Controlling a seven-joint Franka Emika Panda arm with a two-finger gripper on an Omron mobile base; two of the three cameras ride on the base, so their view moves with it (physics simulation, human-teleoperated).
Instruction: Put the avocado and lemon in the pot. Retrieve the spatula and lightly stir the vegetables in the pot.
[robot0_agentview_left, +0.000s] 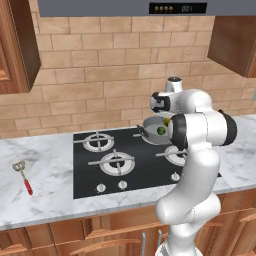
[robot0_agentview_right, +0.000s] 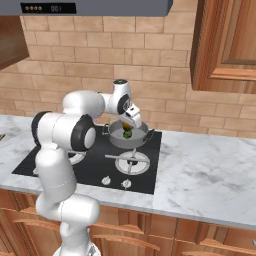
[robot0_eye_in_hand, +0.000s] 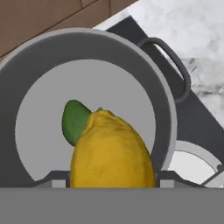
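Observation:
My gripper (robot0_eye_in_hand: 113, 180) hangs just above the grey pot (robot0_eye_in_hand: 162, 103) on the back right burner, shut on the yellow lemon (robot0_eye_in_hand: 111, 151). Below the lemon, the green avocado (robot0_eye_in_hand: 75, 121) lies on the pot's floor. From the left base view the pot (robot0_agentview_left: 148, 133) sits half behind my arm, with the avocado (robot0_agentview_left: 161, 131) inside and the lemon (robot0_agentview_left: 166, 121) above it. The right base view has the gripper (robot0_agentview_right: 129, 121) over the pot (robot0_agentview_right: 116, 141). The red-handled spatula (robot0_agentview_left: 23, 176) lies on the counter far left of the stove.
The black cooktop (robot0_agentview_left: 95, 172) has several burners and a row of knobs (robot0_agentview_left: 122, 185) at its front edge. A brick wall stands close behind the pot. A hood (robot0_agentview_left: 150, 7) and wooden cabinets (robot0_agentview_right: 225, 45) hang overhead. Marble counter (robot0_agentview_right: 210, 175) stretches right of the stove.

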